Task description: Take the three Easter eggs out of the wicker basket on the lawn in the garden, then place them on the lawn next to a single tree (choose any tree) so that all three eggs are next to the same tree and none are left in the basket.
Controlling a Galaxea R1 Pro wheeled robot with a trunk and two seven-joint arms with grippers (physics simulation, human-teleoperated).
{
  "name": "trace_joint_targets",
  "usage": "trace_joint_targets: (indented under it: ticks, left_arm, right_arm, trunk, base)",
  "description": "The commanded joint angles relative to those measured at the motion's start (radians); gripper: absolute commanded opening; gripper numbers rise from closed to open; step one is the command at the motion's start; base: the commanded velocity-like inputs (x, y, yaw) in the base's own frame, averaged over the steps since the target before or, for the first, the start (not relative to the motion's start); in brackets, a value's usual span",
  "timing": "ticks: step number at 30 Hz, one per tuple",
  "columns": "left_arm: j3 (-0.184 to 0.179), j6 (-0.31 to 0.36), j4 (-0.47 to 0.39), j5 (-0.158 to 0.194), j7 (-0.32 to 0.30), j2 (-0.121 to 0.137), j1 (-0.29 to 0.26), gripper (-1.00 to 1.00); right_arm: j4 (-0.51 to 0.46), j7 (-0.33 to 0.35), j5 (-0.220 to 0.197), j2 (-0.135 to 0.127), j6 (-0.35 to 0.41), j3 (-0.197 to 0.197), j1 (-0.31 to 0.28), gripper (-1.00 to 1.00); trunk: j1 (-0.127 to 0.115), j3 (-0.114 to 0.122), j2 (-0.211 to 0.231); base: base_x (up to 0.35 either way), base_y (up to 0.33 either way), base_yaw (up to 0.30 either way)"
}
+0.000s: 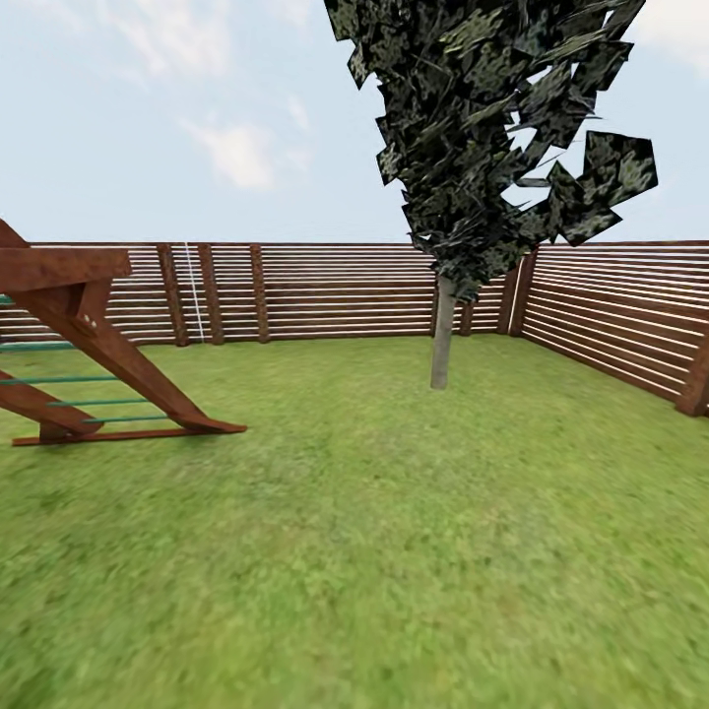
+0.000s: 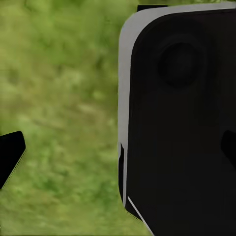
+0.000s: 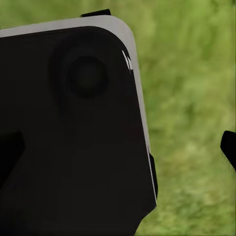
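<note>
Left claw [image 2: 118, 152]: one dark fingertip [image 2: 10, 155] shows at the frame's left edge over blurred lawn [image 2: 64, 98], with a black, grey-rimmed robot body [image 2: 182, 123] close beside it; I cannot tell whether it is released or clenched. Right claw [image 3: 118, 147]: the same, fingertip [image 3: 229, 147] at right edge. In the head view, a tree [image 1: 443, 340] stands right of centre on the grass before the fence [image 1: 325, 290]; a play tower [image 1: 89, 345] stands at left.

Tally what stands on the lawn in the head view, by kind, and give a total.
Trees: 1, the tree with a pale trunk, near the fence corner
Wooden play structures: 1, the play tower at the left edge, partly cut off
Fences: 1, the slatted fence along the back and right side
Total: 3, all on the lawn
</note>
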Motion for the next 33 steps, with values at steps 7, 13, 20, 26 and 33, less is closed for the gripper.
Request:
trace_joint_targets:
  ticks: [7, 13, 20, 26, 33]
  left_arm:
    - [0.001, 0.000, -0.002, 0.000, 0.001, 0.000, 0.001, 1.00]
    - [0.001, 0.000, -0.002, 0.000, 0.001, 0.000, 0.001, 1.00]
    - [0.001, 0.000, -0.002, 0.000, 0.001, 0.000, 0.001, 1.00]
    - [0.001, 0.000, -0.002, 0.000, 0.001, 0.000, 0.001, 1.00]
    - [0.001, 0.000, -0.002, 0.000, 0.001, 0.000, 0.001, 1.00]
  right_arm:
    - [0.003, 0.000, -0.007, 0.000, -0.003, 0.002, -0.002, 1.00]
    - [0.003, 0.000, -0.007, 0.000, -0.003, 0.002, -0.002, 1.00]
    - [0.003, 0.000, -0.008, 0.000, -0.003, 0.002, -0.002, 1.00]
    - [0.003, 0.000, -0.007, 0.000, -0.003, 0.002, -0.002, 1.00]
    - [0.003, 0.000, -0.008, -0.001, -0.003, 0.001, -0.002, 1.00]
  trunk:
    - [0.001, -0.001, 0.000]
    - [0.001, -0.001, 0.000]
    - [0.001, -0.001, 0.000]
    - [0.001, -0.001, 0.000]
    - [0.001, -0.001, 0.000]
  base:
    - [0.327, 0.000, 0.000]
    - [0.327, 0.000, 0.000]
    - [0.327, 0.000, 0.000]
    - [0.327, 0.000, 0.000]
    - [0.327, 0.000, 0.000]
